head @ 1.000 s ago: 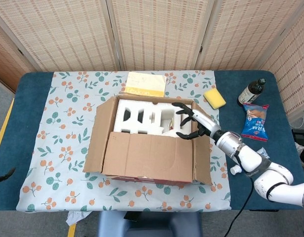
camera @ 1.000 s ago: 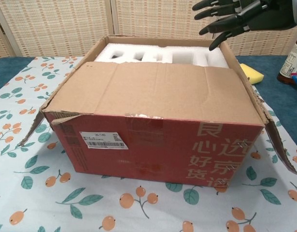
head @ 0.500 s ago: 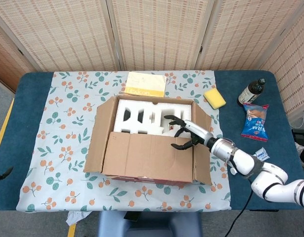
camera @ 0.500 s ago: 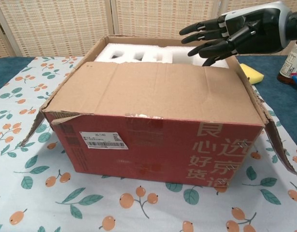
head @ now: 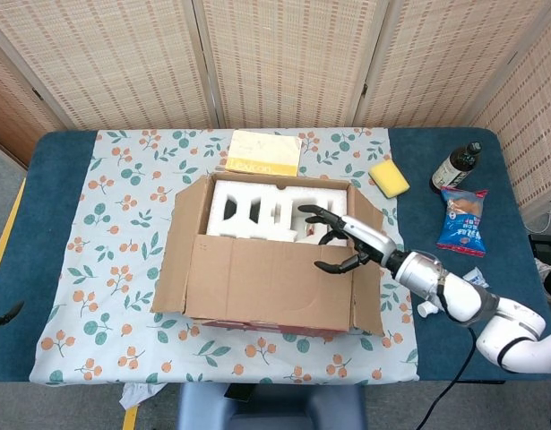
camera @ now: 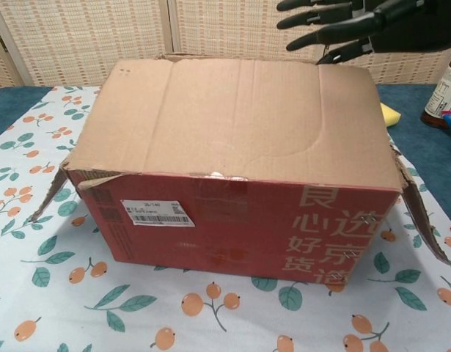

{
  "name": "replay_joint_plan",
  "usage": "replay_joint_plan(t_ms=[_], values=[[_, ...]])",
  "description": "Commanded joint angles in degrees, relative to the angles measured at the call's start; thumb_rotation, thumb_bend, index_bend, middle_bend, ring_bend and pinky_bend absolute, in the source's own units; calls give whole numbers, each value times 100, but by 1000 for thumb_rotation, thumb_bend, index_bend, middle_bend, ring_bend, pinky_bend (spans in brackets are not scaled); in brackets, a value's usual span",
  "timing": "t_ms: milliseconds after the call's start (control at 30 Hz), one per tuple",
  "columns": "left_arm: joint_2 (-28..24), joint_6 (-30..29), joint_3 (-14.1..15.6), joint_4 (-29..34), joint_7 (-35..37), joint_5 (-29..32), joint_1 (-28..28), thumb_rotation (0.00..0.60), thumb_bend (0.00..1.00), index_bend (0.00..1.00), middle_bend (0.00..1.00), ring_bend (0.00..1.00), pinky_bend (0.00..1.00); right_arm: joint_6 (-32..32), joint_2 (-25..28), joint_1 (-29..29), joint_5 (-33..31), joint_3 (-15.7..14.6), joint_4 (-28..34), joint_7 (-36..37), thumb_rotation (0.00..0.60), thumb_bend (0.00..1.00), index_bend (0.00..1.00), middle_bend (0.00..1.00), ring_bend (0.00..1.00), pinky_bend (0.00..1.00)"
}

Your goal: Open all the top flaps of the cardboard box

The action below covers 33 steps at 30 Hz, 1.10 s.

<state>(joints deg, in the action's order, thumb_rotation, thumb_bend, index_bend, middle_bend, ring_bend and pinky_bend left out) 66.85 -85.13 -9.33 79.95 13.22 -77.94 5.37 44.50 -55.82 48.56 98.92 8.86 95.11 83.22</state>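
Nearest me, the cardboard box (head: 266,260) sits mid-desk on the floral cloth (head: 105,233); its front flap (camera: 232,121) is tilted up, so it is not yet folded out. My right hand (head: 347,240) has its fingers (camera: 320,18) spread wide at that flap's far edge, holding nothing, placed, I judge, to lever it toward me. White foam packing (head: 257,210) fills the inside. Beyond lie a booklet (head: 264,152), a sponge (head: 389,177) and a bottle (head: 456,167), well clear. My left hand isn't visible.

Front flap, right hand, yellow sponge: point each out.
front flap (head: 266,282), head view, middle of its brown face
right hand (head: 347,242), head view, palm area
yellow sponge (head: 389,177), head view, centre of top face
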Motion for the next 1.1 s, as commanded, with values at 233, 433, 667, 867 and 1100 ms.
replay_joint_plan(t_ms=[233, 433, 667, 867, 1100], values=[[14, -19, 44, 39, -107, -61, -2, 600, 236, 0, 44, 0, 0, 688, 889, -174, 32, -113, 1129, -540, 600, 394, 0, 0, 75, 348], [-18, -131, 53, 102, 10, -142, -45, 600, 236, 0, 44, 0, 0, 865, 1535, -391, -199, -72, 2229, -1528, 600, 393, 0, 0, 76, 348], [-43, -261, 107, 160, -52, -279, -87, 600, 235, 0, 44, 0, 0, 1191, 2086, -850, -215, -151, 3543, -3060, 600, 393, 0, 0, 76, 348], [-48, -335, 127, 221, -90, -330, -116, 600, 236, 0, 43, 0, 0, 1509, 2241, -1305, 217, -387, 3988, -3756, 600, 393, 0, 0, 71, 348], [-37, -321, 145, 241, -207, -350, -101, 600, 236, 0, 44, 0, 0, 1810, 2380, -1685, 795, -711, 3988, -3658, 600, 394, 0, 0, 57, 348]])
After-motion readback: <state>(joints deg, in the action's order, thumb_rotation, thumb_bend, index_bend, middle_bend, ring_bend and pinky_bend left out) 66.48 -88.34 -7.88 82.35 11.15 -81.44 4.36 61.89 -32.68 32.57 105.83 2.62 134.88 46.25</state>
